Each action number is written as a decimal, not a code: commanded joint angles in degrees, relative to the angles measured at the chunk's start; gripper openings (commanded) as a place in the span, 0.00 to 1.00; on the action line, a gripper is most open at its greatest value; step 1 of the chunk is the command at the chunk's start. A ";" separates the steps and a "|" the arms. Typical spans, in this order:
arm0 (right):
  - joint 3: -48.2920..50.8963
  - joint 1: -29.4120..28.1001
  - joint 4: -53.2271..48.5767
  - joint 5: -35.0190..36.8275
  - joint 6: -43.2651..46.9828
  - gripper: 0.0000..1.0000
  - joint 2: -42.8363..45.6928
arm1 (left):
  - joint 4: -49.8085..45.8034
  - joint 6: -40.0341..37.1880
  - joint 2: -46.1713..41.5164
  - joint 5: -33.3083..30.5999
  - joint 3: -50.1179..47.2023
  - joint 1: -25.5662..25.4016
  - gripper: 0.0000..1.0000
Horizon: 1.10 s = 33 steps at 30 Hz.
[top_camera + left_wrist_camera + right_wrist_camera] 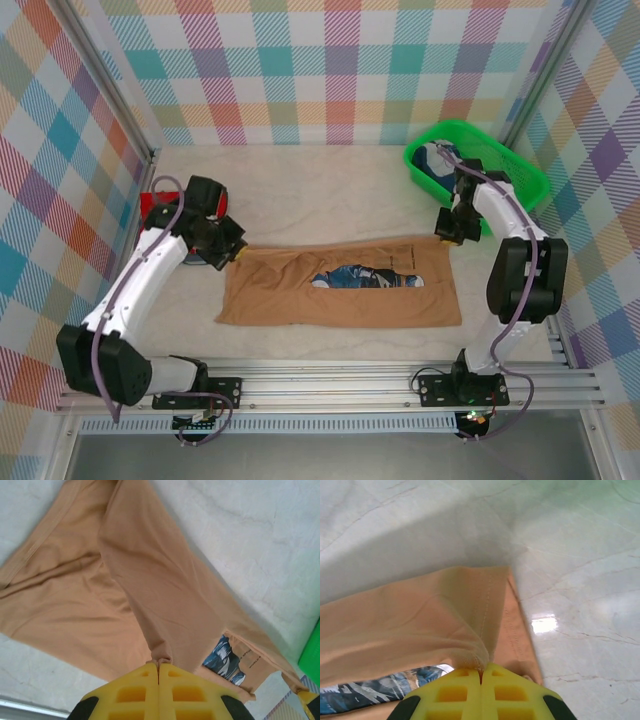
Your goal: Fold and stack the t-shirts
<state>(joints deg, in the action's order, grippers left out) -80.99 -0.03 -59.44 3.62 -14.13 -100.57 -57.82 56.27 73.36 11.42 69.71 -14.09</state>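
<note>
Yellow fingers [131, 692] of the left pincer [159, 664] are seen at the bottom of the left wrist view, pressed together on a pinched fold of the tan-brown t-shirt [150, 595]. The right pincer [481, 669] is likewise clamped on the shirt's stitched corner at the lower centre of its own view. From above, the shirt is laid across the middle of the pale tabletop [330, 190], its blue-and-white print [365, 275] partly exposed between folded edges. A green mesh basket [522, 178] is placed at the upper right.
</note>
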 commanded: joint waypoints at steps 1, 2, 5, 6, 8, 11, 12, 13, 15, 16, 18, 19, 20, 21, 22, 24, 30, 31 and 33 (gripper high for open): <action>1.84 -0.10 -0.48 1.01 -1.83 0.00 3.70 | -2.96 3.66 -4.31 1.02 -4.01 -0.89 0.00; 2.27 -0.04 -1.06 0.88 -2.03 0.00 3.95 | -2.87 4.20 -5.19 1.02 -4.75 -1.10 0.00; 5.08 -0.05 -2.30 0.38 -3.03 0.00 5.38 | -3.52 5.03 -7.33 0.80 -6.89 -1.40 0.00; 6.29 -0.06 -2.54 0.50 -3.41 0.00 6.11 | -3.81 4.95 -7.79 0.76 -7.41 -1.45 0.00; 8.27 -0.06 -3.19 0.58 -4.08 0.00 7.25 | -4.61 4.18 -8.27 0.52 -8.04 -1.49 0.00; 10.25 -0.05 -4.81 0.52 -5.32 0.00 7.93 | -5.55 3.15 -8.74 0.83 -9.55 -1.77 0.00; 10.75 -0.05 -5.32 0.50 -5.71 0.00 8.00 | -5.63 2.97 -9.01 1.01 -10.35 -2.03 0.00; 11.17 -0.05 -5.74 0.67 -6.11 0.00 8.07 | -5.72 2.71 -9.23 0.97 -11.13 -2.37 0.00; 11.93 -0.02 -6.35 1.25 -6.75 0.00 8.12 | -6.18 2.40 -9.64 0.57 -12.79 -3.19 0.00; 12.28 -0.05 -6.62 1.30 -6.94 0.00 7.98 | -6.00 2.14 -9.89 0.53 -14.07 -3.63 0.00; 13.01 -0.05 -6.85 1.70 -7.14 0.00 8.00 | -5.61 2.08 -10.25 0.27 -16.36 -4.21 0.00; 13.42 -0.05 -6.83 1.89 -7.19 0.00 8.03 | -5.02 2.15 -10.49 0.27 -17.61 -4.36 0.00; 13.76 -0.05 -6.81 2.07 -7.38 0.00 8.09 | -4.50 2.40 -10.62 0.19 -18.49 -4.49 0.00; 14.07 -0.06 -6.91 2.02 -7.46 0.00 8.12 | -3.76 2.51 -10.74 -0.02 -19.51 -4.67 0.00; 14.32 -0.05 -6.98 2.01 -7.57 0.00 8.12 | -3.23 2.61 -10.68 -0.29 -20.23 -4.80 0.00; 14.74 -0.03 -7.09 1.92 -7.75 0.00 8.19 | -1.93 2.27 -10.17 -0.80 -21.28 -4.97 0.00; 15.23 -0.03 -7.27 2.41 -8.11 0.00 7.93 | -0.68 0.07 -7.76 -3.47 -22.79 -5.78 0.00; 15.12 -0.02 -7.24 2.41 -7.98 0.00 7.94 | -0.01 -0.01 -7.55 -3.41 -23.12 -5.82 0.00; 14.86 -0.04 -7.34 2.44 -7.78 0.00 7.83 | 0.59 0.15 -7.00 -4.00 -23.18 -6.03 0.00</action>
<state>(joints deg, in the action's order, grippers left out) -66.19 -0.03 -64.82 5.13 -21.04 -93.91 -58.04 57.39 65.67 9.13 47.35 -19.07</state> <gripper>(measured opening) 0.041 0.048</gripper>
